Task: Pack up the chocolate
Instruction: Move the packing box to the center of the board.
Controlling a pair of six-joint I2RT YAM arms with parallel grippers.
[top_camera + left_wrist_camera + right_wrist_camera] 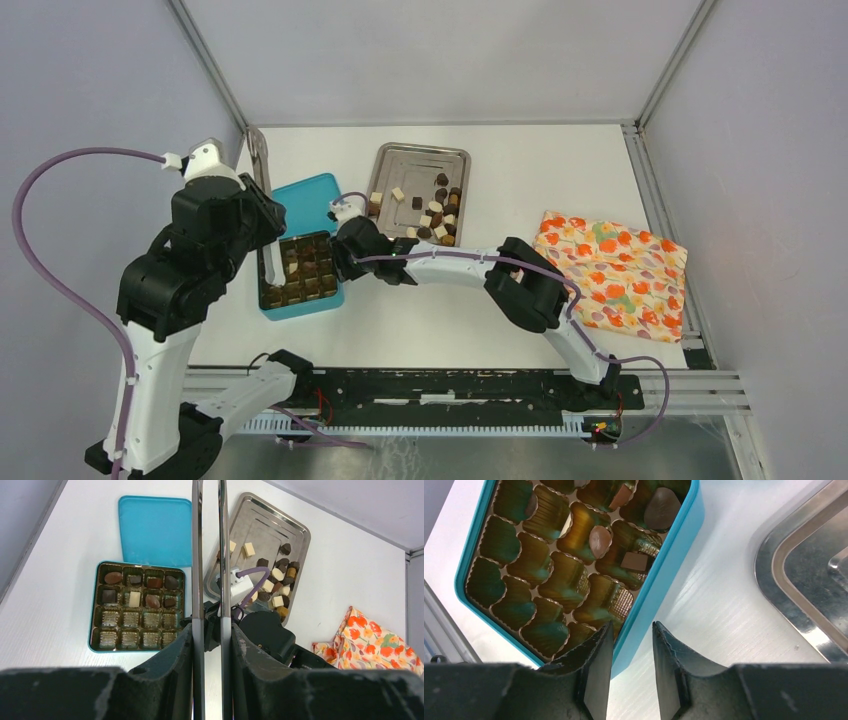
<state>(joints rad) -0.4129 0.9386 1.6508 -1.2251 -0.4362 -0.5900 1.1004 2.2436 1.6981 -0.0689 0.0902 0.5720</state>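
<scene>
Bite-size chocolate, brown cubes and cream rounds, lies heaped in the ribbed steel tray and in some gold fluted cups of the teal box, whose wall the right gripper straddles with jaws apart, while the left gripper clamps steel tongs.
</scene>
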